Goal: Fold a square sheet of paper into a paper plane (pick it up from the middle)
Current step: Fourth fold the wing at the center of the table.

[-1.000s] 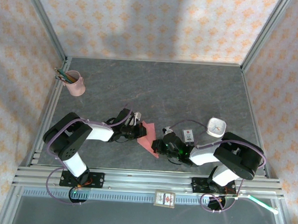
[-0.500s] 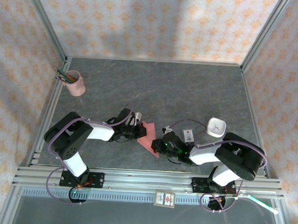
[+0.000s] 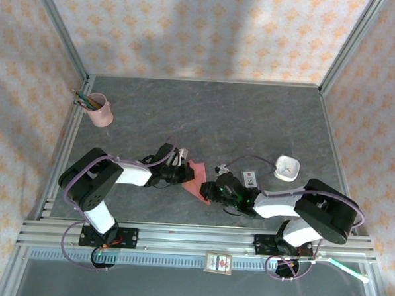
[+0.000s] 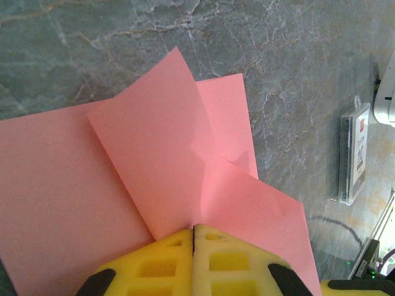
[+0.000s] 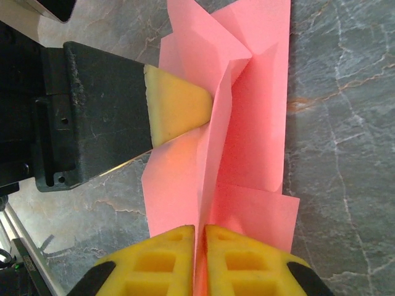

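The square sheet of paper [image 3: 197, 181] is salmon-pink and partly folded, with creased flaps standing up from the table's near middle. My left gripper [image 3: 185, 176] holds it from the left. In the left wrist view its yellow fingers [image 4: 194, 229] are pressed together on a raised fold of the paper [image 4: 154, 154]. My right gripper [image 3: 208, 190] meets the paper from the right. Its fingers [image 5: 200, 229] stand a hair apart with an upright crease of the paper [image 5: 253, 123] between them. The left gripper's yellow fingertip [image 5: 176, 105] touches the paper's far side there.
A pink pencil cup [image 3: 100, 111] stands at the far left. A small white-and-black box [image 3: 250, 179] lies just right of the grippers, and it also appears as a clear case [image 4: 355, 154]. A white round-cornered object [image 3: 287, 167] sits beyond it.
The right arm's rear links have swung out to the right and lower. The right jaws have eased apart slightly around the crease. The left arm and paper have barely moved.
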`<state>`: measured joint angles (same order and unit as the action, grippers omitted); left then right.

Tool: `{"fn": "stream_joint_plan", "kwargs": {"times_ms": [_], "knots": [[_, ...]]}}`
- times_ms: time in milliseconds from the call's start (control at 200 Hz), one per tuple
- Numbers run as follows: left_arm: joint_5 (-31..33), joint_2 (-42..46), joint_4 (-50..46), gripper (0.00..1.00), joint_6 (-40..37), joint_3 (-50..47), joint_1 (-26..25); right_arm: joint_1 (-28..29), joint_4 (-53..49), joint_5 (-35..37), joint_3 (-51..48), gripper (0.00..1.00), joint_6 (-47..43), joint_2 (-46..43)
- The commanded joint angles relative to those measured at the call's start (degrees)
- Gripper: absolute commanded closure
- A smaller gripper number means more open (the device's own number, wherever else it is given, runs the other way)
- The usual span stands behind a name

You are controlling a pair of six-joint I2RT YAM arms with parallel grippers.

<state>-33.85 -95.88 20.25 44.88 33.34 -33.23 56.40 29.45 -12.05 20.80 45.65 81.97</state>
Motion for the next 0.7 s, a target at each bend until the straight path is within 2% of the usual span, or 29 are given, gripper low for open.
{"fn": "stream_joint_plan", "kwargs": {"times_ms": [0, 511, 696], "knots": [[4.62, -2.13, -5.08, 0.93, -1.99, -0.38, 0.54, -0.42, -0.81, -0.12, -0.41, 0.88, 0.68, -1.64], [5.84, -1.77, -5.75, 0.93, -2.25, -0.41, 0.54, -0.41, 5.83, -3.65, -6.43, 0.97, 5.76, -3.48], [6.16, -1.34, -5.75, 0.93, -2.17, -0.65, 0.54, -0.41, 7.65, -4.33, -6.88, 0.96, 5.62, -3.92]]}}
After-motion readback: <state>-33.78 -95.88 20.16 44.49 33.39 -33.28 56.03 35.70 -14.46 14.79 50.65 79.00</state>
